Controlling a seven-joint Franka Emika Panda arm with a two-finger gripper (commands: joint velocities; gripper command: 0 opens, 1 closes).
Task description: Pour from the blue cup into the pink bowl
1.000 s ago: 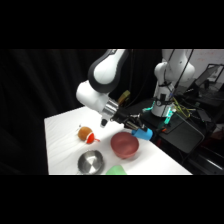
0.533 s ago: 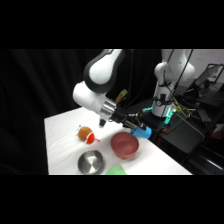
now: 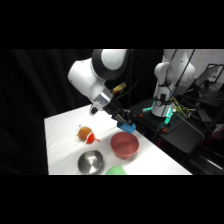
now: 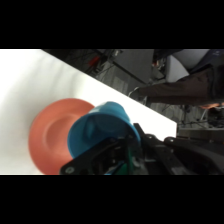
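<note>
Since half a second ago the arm's swung across; the gripper [image 3: 125, 121] grasping the blue cup [image 3: 128, 127] sits tipped above the pink bowl [image 3: 124, 144], frame center. Carry the cup away from the bowl, turning it upright.

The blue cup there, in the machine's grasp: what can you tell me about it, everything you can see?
The blue cup is small, plain, bright blue and looks like plastic. The gripper holds it in the air, tipped well over on its side, with its open mouth turned up, away from the pink bowl below. In the side view it hangs just above the bowl's far rim, clear of the white table. Only the gripper touches it. Whether anything is inside cannot be told.
</note>
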